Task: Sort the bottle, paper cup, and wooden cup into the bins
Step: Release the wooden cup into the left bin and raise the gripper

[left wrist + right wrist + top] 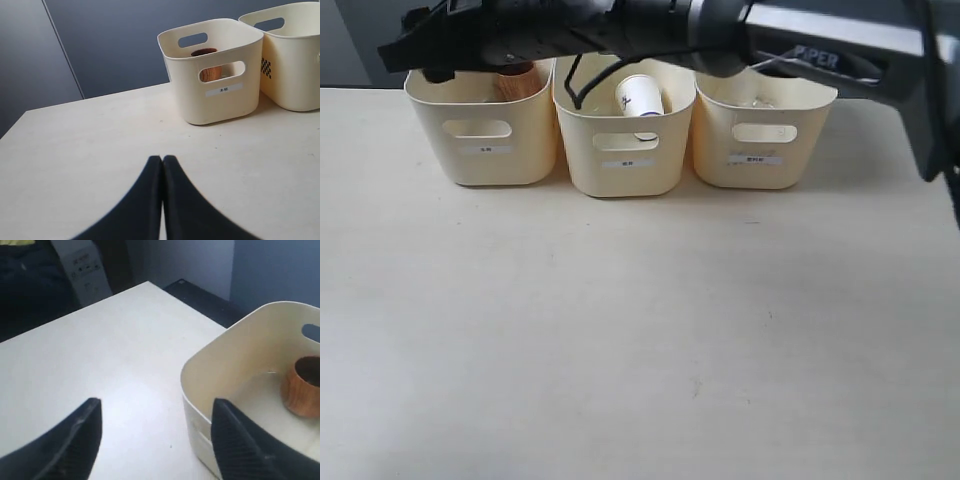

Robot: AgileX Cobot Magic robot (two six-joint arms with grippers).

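Note:
Three cream bins stand in a row at the back of the table. The reddish-brown wooden cup (517, 82) stands in the left bin (480, 150), and it also shows in the wrist views (205, 52) (302, 387). Inside the middle bin (625, 168) the white paper cup (638, 98) leans. The right bin (760, 160) holds only a faint clear shape (757, 102), probably the bottle. My right gripper (156, 407) is open and empty, reaching across over the left bin's outer rim (220, 347). My left gripper (162, 159) is shut on nothing, well above the table short of the left bin (220, 100).
The right arm (620, 30) stretches across above all three bins from the right. The cream table (640, 330) runs wide in front of the bins. A dark wall stands behind the table, and its far left edge lies beyond the left bin.

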